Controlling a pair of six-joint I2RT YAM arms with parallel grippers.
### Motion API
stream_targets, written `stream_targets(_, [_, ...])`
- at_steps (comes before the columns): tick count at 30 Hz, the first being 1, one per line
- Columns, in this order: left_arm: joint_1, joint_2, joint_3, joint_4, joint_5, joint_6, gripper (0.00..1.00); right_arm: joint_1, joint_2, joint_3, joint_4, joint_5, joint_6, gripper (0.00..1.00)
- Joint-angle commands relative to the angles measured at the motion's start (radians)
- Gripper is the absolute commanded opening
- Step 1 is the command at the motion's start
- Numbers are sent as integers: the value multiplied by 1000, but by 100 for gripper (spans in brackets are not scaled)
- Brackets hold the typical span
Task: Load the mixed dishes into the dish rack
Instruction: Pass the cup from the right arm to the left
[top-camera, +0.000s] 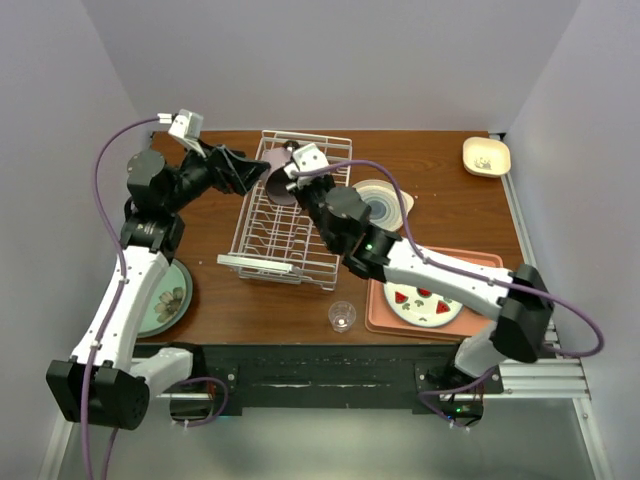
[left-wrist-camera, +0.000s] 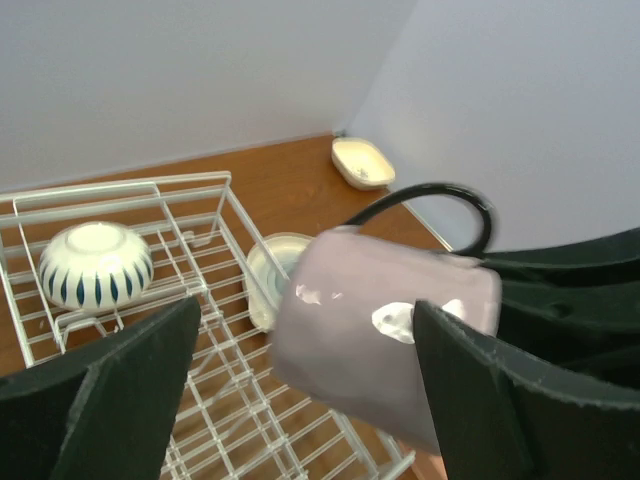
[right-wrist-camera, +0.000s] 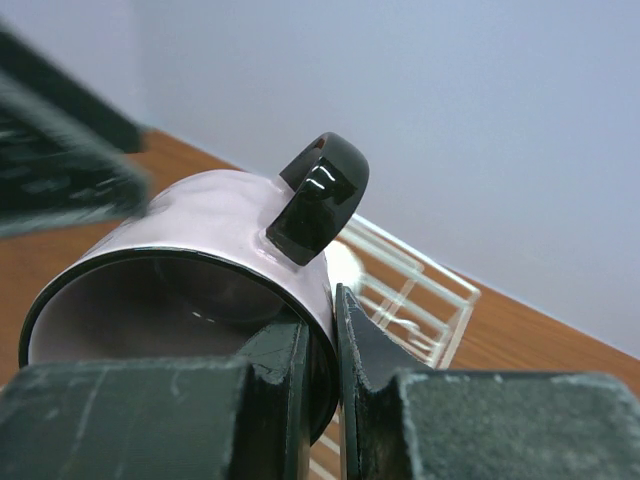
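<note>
Tabletop of brown wood bears the dish rack between pale walls.

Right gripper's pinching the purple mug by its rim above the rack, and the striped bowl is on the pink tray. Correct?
One thing is off. The striped bowl sits in the dish rack, not on the pink tray, as the left wrist view shows. The right gripper does pinch the purple mug by its rim above the rack.

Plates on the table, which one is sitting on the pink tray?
The white plate with red marks; the green floral plate and blue-ringed plate lie directly on the table.
</note>
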Motion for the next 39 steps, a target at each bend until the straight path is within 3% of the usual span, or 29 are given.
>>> stream_targets(1, [-52,5,32,15,-102,56,91,-24,108,178,173,167,-97,0])
stream_targets(6, [-70,4,16,50,-160,84,90,-40,216,297,174,265,-136,0])
stream_targets(10, [-106,45,27,41,-193,116,89,-63,237,333,136,269,-75,0])
stream_targets(15, [-207,171,84,-45,-364,194,79,-82,224,353,104,230,-25,0])
stream_targets(22, [-248,245,151,-88,-522,176,56,-96,199,336,73,187,8,0])
stream_targets(23, [-254,248,154,-83,-541,162,46,-98,198,330,71,186,13,0])
stream_targets(25, [-259,254,160,-75,-556,150,35,-98,196,325,62,186,25,0])
stream_targets(26, [-264,254,163,-75,-573,139,22,-98,194,322,58,189,30,0])
stream_targets(28, [-268,264,171,-42,-585,138,11,-98,191,320,35,174,53,0])
stream_targets(29, [-271,268,174,-39,-598,138,0,-99,188,317,27,166,62,0])
stream_targets(31, [-274,274,179,-22,-608,141,0,-99,176,314,-10,149,94,1])
stream_targets(32, [-276,275,179,-14,-625,148,0,-99,171,314,-27,141,106,4])
stream_targets(38, [-279,271,177,56,-708,182,0,-104,109,340,-223,91,214,51])
stream_targets(39, [-279,269,180,76,-714,187,0,-104,101,342,-264,85,228,55])
